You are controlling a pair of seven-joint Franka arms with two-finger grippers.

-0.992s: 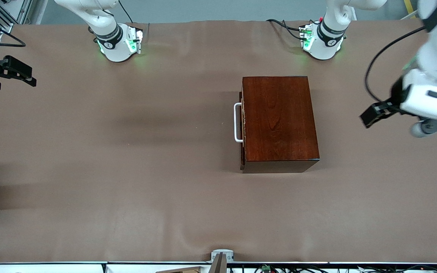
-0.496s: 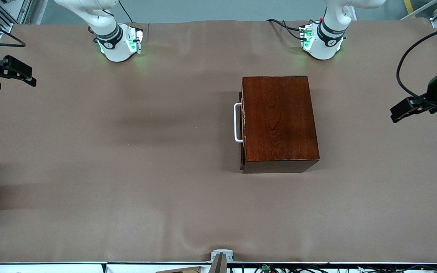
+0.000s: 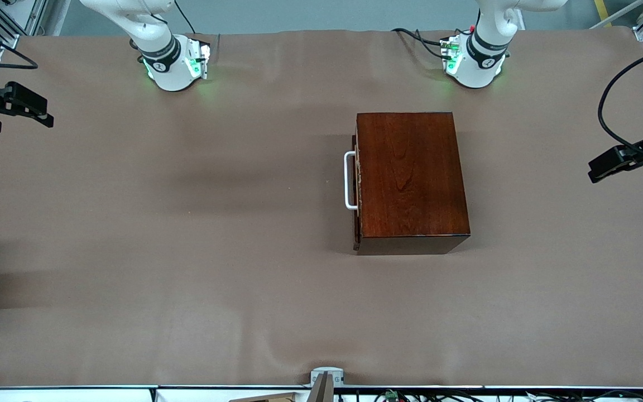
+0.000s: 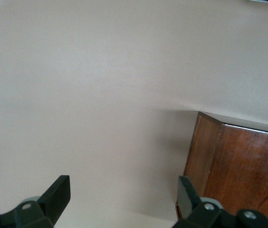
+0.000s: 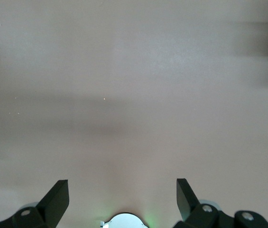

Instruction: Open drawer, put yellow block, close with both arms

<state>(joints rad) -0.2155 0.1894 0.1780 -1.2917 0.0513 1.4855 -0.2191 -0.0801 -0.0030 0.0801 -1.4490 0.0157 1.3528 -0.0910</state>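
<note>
The dark reddish-brown wooden box [image 3: 411, 181] stands mid-table, toward the left arm's end. Its drawer is pushed in; the dark front and white bar handle [image 3: 349, 180] face the right arm's end. The yellow block is not in view. My left gripper [image 3: 600, 170] hangs open and empty over the table at the left arm's end, well apart from the box. In the left wrist view the gripper [image 4: 123, 197] is open, with a box corner [image 4: 238, 175] beside one finger. My right gripper [image 3: 23, 120] waits open and empty at the right arm's end; the right wrist view shows it [image 5: 122, 197] over bare cloth.
Brown cloth [image 3: 187, 251] covers the whole table. The two green-lit arm bases [image 3: 173, 64] [image 3: 475, 61] stand along the edge farthest from the front camera. A small grey fixture [image 3: 326, 377] sits at the nearest edge.
My left arm has swung outward, away from the box toward its end of the table, and is now mostly out of the front view. The right arm and the box have not moved.
</note>
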